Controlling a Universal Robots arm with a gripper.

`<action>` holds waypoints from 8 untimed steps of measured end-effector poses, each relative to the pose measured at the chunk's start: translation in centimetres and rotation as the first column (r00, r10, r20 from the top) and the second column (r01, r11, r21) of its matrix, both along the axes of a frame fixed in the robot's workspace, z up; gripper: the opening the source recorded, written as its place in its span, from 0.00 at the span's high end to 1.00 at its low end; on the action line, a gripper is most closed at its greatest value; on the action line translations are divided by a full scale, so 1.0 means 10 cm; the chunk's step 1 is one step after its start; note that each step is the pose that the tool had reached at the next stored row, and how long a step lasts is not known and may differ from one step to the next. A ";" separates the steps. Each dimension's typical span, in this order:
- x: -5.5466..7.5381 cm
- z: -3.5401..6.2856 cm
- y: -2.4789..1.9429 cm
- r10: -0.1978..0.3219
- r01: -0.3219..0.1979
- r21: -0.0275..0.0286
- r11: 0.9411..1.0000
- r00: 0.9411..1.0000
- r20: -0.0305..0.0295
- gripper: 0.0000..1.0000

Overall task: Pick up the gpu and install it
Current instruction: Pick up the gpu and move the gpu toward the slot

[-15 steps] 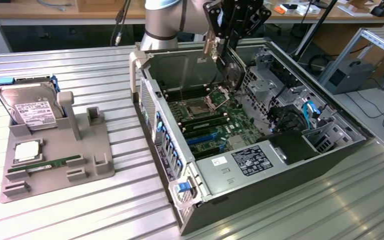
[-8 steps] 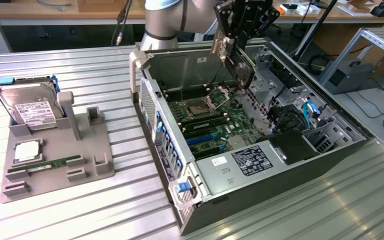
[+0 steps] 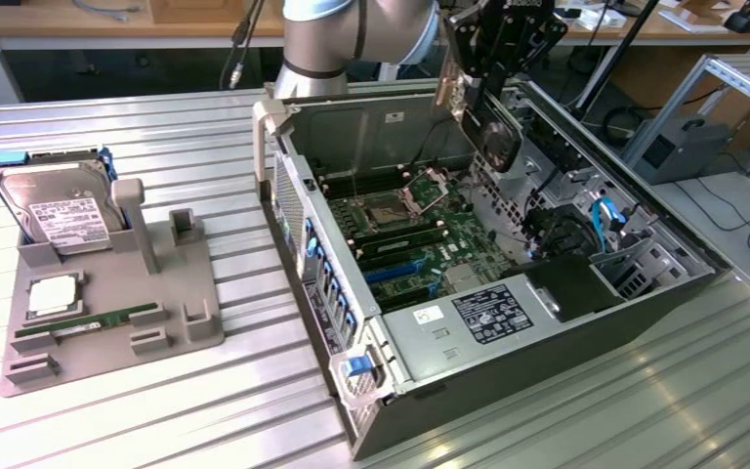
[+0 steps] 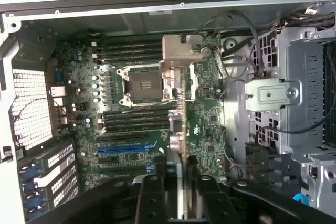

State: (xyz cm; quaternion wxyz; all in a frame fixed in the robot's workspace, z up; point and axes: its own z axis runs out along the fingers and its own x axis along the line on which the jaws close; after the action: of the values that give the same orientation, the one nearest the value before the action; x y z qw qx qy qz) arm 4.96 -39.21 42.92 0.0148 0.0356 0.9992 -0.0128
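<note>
Fingers (image 4: 151, 201) clamp the gpu (image 3: 498, 145) edge-on (bracket end farthest from the grip) – the card hangs upright above the motherboard (image 3: 417, 233) of the open computer case (image 3: 300, 210) – lying on the slatted desk (image 3: 141, 420).

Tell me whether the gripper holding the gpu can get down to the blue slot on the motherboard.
Probably yes. The gripper holds the gpu above the open case, and nothing lies over the blue slot; the cables and drive cage sit off to one side.
</note>
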 end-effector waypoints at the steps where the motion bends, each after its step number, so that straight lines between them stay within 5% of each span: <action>1: 0.01 -0.009 0.000 0.000 0.000 0.000 1.000 1.000 0.000 0.73; 8: 0.03 -0.094 -0.005 0.000 0.000 -0.002 1.000 1.000 0.000 0.73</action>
State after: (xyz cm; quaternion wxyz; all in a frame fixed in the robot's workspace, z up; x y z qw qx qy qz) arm 5.21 -39.26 41.98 0.0149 0.0356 0.9992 -0.0139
